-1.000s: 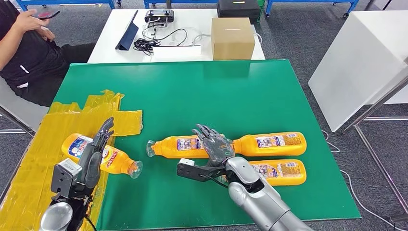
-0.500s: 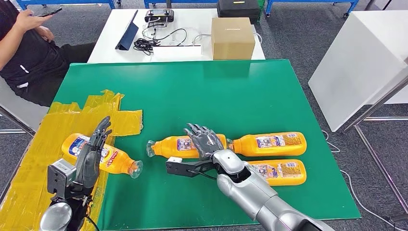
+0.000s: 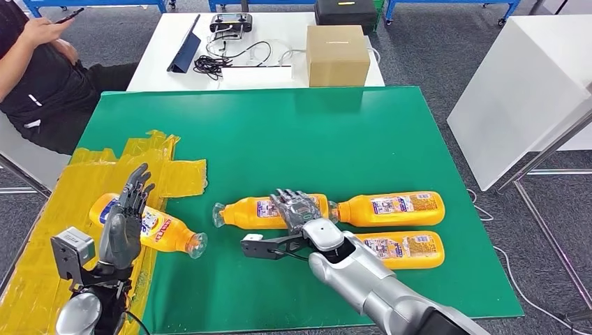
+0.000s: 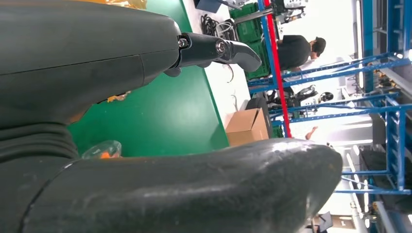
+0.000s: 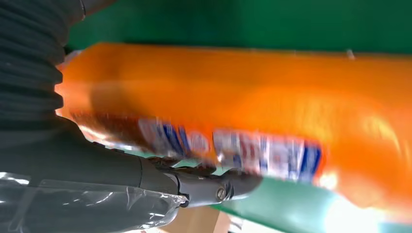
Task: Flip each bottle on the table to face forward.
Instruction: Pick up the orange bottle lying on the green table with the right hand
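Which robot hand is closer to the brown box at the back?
The right. The right robot hand lies on the middle bottle, almost straight in front of the brown box. The left robot hand sits over the bottle on the yellow tape, far off to the left side.

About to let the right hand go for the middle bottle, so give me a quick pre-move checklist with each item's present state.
1. Right hand lies over the rear end of the middle bottle: ok.
2. Hand's fingers closed around that bottle: no; they are spread open over it.
3. Room to roll: not ok. The far right bottle lies cap to end with it, and the near right bottle lies close beside.
4. Left hand out of the way: ok, it hovers with fingers apart over the left bottle on the yellow tape.
5. Person away from the green mat: ok, seated beyond its far left corner.
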Available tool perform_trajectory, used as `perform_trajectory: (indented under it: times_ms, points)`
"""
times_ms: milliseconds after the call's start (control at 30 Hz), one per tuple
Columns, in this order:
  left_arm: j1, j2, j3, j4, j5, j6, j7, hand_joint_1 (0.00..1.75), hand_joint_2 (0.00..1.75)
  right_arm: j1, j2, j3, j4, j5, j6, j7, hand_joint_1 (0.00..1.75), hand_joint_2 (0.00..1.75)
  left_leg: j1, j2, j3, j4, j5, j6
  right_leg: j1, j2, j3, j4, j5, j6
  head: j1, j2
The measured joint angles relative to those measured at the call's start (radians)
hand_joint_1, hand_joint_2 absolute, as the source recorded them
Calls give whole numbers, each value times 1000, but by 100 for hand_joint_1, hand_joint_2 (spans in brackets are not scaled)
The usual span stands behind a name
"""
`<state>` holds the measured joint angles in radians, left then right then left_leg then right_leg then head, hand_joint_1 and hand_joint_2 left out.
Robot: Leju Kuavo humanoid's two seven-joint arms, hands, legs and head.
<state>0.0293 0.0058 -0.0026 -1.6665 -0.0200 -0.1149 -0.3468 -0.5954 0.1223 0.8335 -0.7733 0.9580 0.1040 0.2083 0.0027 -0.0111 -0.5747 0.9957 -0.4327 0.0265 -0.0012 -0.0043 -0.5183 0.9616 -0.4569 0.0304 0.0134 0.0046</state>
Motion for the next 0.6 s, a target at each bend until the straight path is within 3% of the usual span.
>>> perform_trajectory:
  times_ms: [267, 300, 400, 433, 600]
  points:
    - [-1, -1, 0, -2, 29, 7, 9, 0, 0, -31, 17, 28, 49, 17, 65, 20, 0, 175, 0, 0, 0, 0, 0, 0, 0, 0, 0, 0, 0, 0, 0, 0]
    - [-1, -1, 0, -2, 29, 7, 9, 0, 0, -33, 18, 30, 53, 18, 67, 20, 19, 175, 0, 0, 0, 0, 0, 0, 0, 0, 0, 0, 0, 0, 0, 0]
    - [-1, -1, 0, -2, 30, 7, 9, 0, 0, -37, 20, 33, 62, 18, 72, 20, 147, 175, 0, 0, 1, 0, 0, 0, 0, 0, 0, 0, 0, 0, 0, 0]
    - [-1, -1, 0, -2, 31, 7, 9, 0, 0, -38, 22, 34, 65, 18, 74, 20, 172, 175, 0, 0, 1, 0, 0, 0, 0, 0, 0, 0, 0, 0, 0, 0]
    - [-2, -1, 0, -2, 41, 7, 9, 0, 0, -48, 27, 36, 84, 9, 74, 18, 175, 175, 0, 0, 1, 0, 0, 0, 0, 0, 1, 0, 0, 0, 0, 0]
